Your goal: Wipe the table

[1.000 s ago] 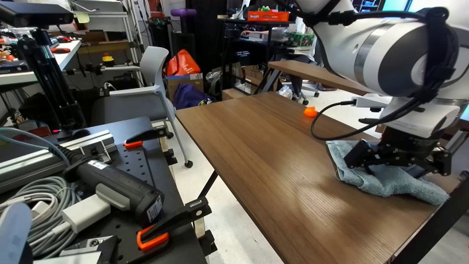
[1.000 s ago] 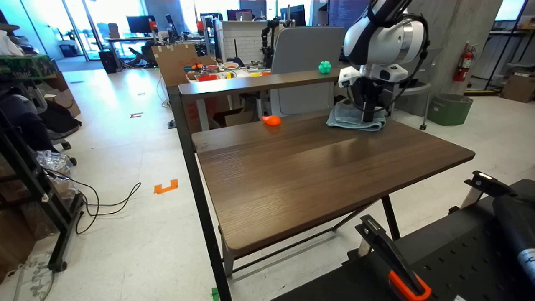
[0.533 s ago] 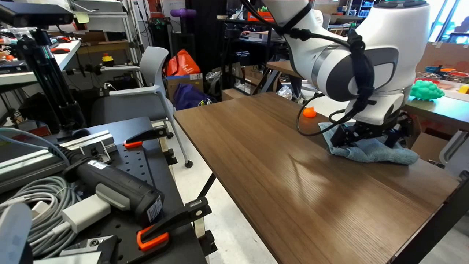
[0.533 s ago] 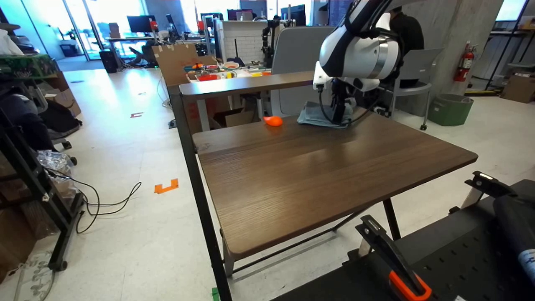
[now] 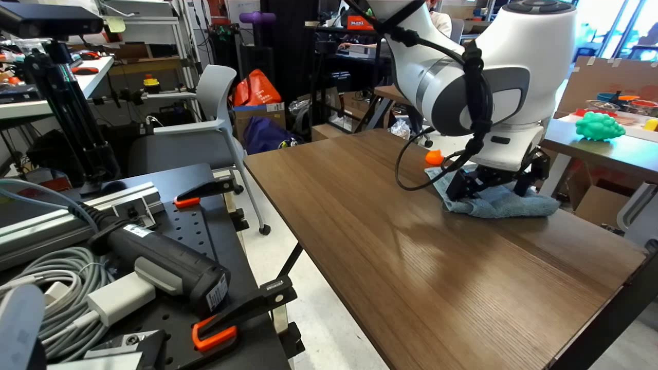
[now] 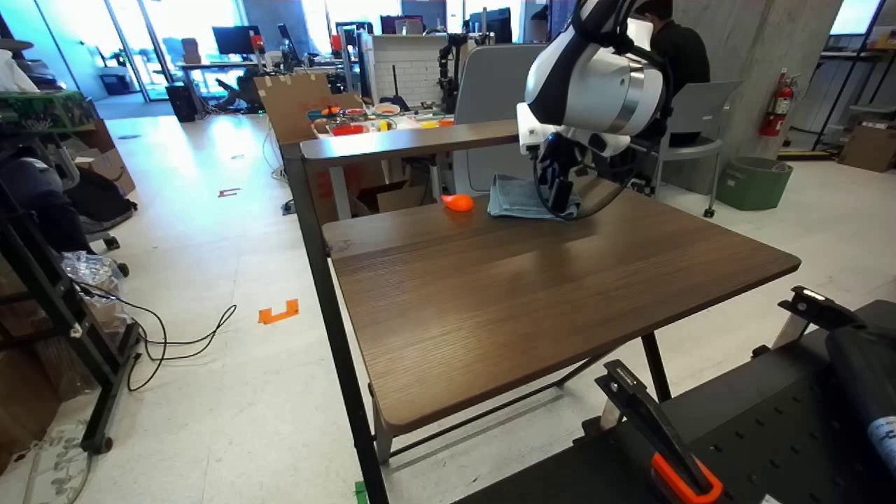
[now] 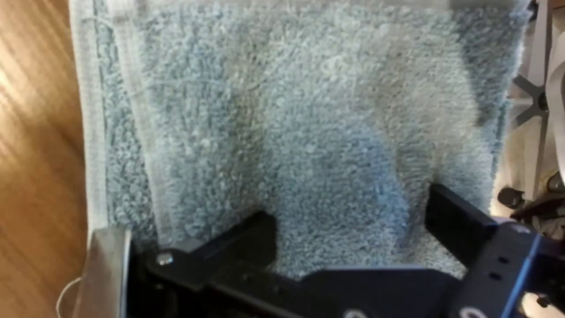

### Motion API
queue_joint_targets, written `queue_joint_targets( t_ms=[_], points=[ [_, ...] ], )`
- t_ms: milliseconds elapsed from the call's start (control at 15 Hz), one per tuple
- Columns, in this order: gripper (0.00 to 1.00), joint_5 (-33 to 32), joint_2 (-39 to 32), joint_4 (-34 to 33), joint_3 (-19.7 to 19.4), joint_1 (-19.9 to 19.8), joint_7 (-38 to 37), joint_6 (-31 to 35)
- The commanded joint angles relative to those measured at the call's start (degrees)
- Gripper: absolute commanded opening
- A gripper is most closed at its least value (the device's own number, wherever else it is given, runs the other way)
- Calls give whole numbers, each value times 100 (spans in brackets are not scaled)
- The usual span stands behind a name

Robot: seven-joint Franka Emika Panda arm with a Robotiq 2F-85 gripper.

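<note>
The dark brown wood-grain table point(image 5: 354, 205) stands in the middle of both exterior views point(image 6: 490, 301). A folded blue-grey towel point(image 5: 514, 203) lies on it near the long edge, also in an exterior view point(image 6: 512, 197). In the wrist view the towel point(image 7: 309, 101) fills most of the picture, with table top at the left. My gripper point(image 5: 488, 191) points down onto the towel; its fingertips touch or press into the cloth. In the wrist view the gripper point(image 7: 351, 210) has its fingers wide apart with towel between and below them; no pinched fold shows.
A small orange object point(image 5: 434, 157) lies on the table close to the towel, also in an exterior view point(image 6: 458, 203). A lighter table with a green bumpy object point(image 5: 599, 126) stands beyond the edge. A black cart point(image 5: 200, 241) with tools and clamps stands opposite.
The arm and the towel have slid together along the table toward the orange object, mostly in the earlier half second. The fingers stay apart on the cloth.
</note>
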State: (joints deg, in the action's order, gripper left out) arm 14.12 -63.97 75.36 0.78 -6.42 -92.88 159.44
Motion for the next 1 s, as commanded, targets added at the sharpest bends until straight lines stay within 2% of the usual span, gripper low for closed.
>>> queue_joint_targets(
  t_ms=[0,133,467,667,933],
  points=[
    [100,176,749,1142,50,-184,789,-199],
    [100,140,1096,1631,-14,-250,1202,-308],
    [100,-16,1948,2600,-397,-235,2318,-1068],
    [100,-249,2151,2791,-740,122,2592,-1710],
    [100,-795,1886,2624,-1008,780,2404,-2459]
  ],
)
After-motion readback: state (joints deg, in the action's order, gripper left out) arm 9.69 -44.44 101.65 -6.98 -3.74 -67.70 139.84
